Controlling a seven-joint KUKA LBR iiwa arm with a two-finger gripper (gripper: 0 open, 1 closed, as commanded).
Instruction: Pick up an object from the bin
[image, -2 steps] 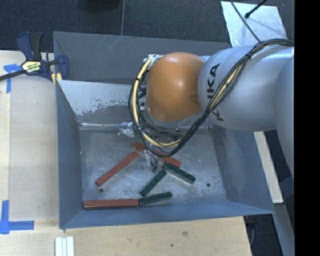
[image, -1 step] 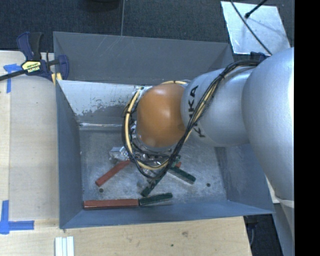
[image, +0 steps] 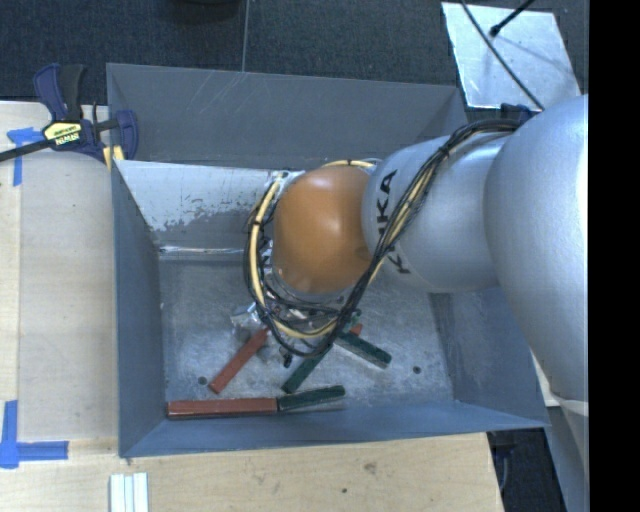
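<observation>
Nearest my camera, the orange wrist cover (image: 318, 232) mostly hid the gripper (image: 285, 332), low over a crossed red stick (image: 238, 364) and dark green stick (image: 312, 368) at the middle of the bin (image: 138, 300); open or closed I couldn't tell, and I judged nothing lifted yet

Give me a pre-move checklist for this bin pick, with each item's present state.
1. Arm inside the bin: ok, the orange wrist cover hangs over the floor's middle.
2. Things near: ok, a red-brown stick and two dark green sticks lie just by the cover.
3. Gripper holding something: cannot tell, the cover hides it.
4. Wrist clear of the side walls: ok.
5. Front pair undisturbed: ok, the long red-brown stick and front green stick lie along the front wall.
</observation>
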